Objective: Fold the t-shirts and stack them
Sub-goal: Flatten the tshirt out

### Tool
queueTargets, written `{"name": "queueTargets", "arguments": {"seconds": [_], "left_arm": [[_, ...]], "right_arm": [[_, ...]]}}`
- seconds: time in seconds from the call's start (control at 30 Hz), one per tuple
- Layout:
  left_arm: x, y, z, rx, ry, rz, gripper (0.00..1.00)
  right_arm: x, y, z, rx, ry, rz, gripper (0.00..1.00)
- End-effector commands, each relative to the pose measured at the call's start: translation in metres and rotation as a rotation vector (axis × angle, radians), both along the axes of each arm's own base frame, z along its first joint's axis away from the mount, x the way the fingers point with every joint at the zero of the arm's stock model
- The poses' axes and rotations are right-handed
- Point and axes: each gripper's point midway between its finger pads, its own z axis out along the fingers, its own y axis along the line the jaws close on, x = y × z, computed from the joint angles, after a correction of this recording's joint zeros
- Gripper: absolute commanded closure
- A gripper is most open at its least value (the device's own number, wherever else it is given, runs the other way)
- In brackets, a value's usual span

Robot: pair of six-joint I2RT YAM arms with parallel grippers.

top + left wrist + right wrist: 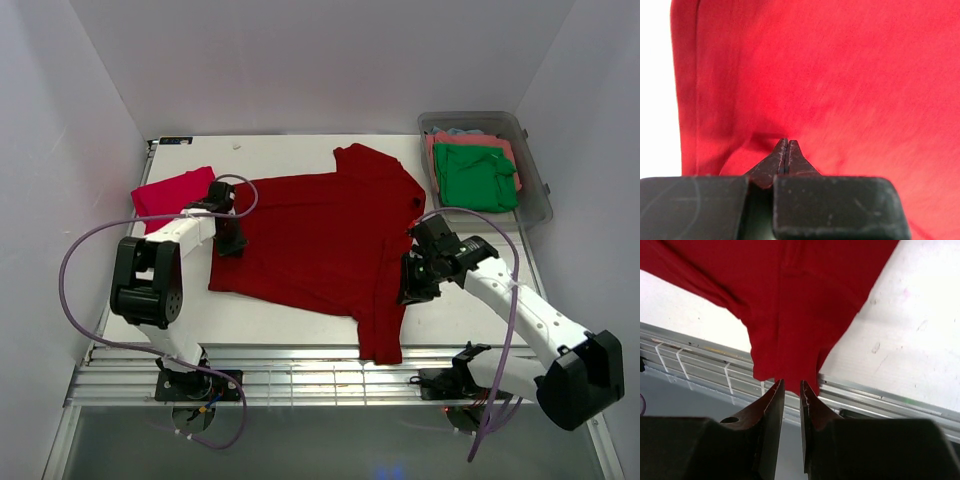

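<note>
Cloth of the dark red t-shirt [320,235], centre frame, looks limp, best pinched at corners; left fingers [775,162] press together, right fingers [771,410] stand slightly parted.

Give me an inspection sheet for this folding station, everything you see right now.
Surface: white table, a few small marks.
Job's things: dark red t-shirt spread flat, one sleeve over the near edge; pinkish-red shirt folded, far left; green shirt on coral shirt inside the tub.
Clutter: nothing seen.
Pincers: left pincer shut, tips on dark red cloth; right pincer slightly open at the sleeve's end.
Cables: purple cables loop on both sides.
Surroundings: white walls.
</note>
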Motion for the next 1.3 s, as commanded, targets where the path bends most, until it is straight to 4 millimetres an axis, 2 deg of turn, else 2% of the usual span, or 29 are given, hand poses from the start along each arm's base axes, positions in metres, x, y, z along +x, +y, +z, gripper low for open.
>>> {"name": "queueTargets", "arguments": {"seconds": [0.0, 0.03, 0.07, 0.13, 0.27, 0.3, 0.37, 0.4, 0.5, 0.53, 0.6, 0.7, 0.8, 0.97, 1.27], "left_arm": [[-0.02, 0.001, 0.019, -0.011, -0.018, -0.015, 1.0], [-0.031, 0.003, 0.015, -0.008, 0.005, -0.014, 1.0], [-0.035, 0.003, 0.021, -0.01, -0.012, -0.014, 1.0], [-0.047, 0.006, 0.018, -0.006, 0.003, -0.013, 1.0], [-0.045, 0.007, 0.028, -0.002, -0.056, -0.015, 1.0], [-0.042, 0.006, 0.034, -0.004, -0.081, -0.017, 1.0], [-0.033, 0.005, 0.045, -0.008, -0.133, -0.024, 0.98], [-0.028, 0.005, 0.054, -0.009, -0.168, -0.022, 0.74], [-0.015, 0.008, 0.068, 0.008, -0.237, -0.021, 0.43], [-0.011, 0.01, 0.071, 0.024, -0.253, -0.021, 0.37], [-0.006, 0.015, 0.072, 0.052, -0.26, -0.019, 0.31], [-0.003, 0.019, 0.057, 0.087, -0.211, -0.024, 0.3], [-0.004, 0.018, 0.041, 0.09, -0.162, -0.029, 0.33], [-0.014, 0.02, 0.023, 0.1, -0.108, -0.023, 0.59], [-0.023, 0.02, 0.003, 0.101, -0.052, -0.029, 0.57]], "right_arm": [[0.036, 0.023, 0.018, 0.058, -0.111, 0.052, 0.75], [0.041, 0.025, 0.022, 0.059, -0.124, 0.061, 0.75], [0.044, 0.026, 0.021, 0.052, -0.13, 0.073, 0.75], [0.052, 0.029, 0.015, 0.041, -0.133, 0.083, 0.75], [0.067, 0.045, 0.005, 0.079, -0.148, 0.128, 0.64], [0.068, 0.049, 0.001, 0.085, -0.133, 0.139, 0.6], [0.075, 0.057, 0.003, 0.1, -0.143, 0.15, 0.57], [0.075, 0.061, 0.0, 0.104, -0.13, 0.158, 0.56], [0.076, 0.07, 0.003, 0.123, -0.136, 0.183, 0.55], [0.075, 0.072, 0.003, 0.126, -0.136, 0.19, 0.55], [0.072, 0.074, 0.002, 0.127, -0.13, 0.204, 0.55], [0.067, 0.071, 0.001, 0.123, -0.13, 0.211, 0.55], [0.062, 0.066, -0.001, 0.116, -0.134, 0.206, 0.55], [0.056, 0.06, -0.006, 0.101, -0.13, 0.198, 0.55], [0.055, 0.059, -0.004, 0.103, -0.136, 0.192, 0.54]]}}
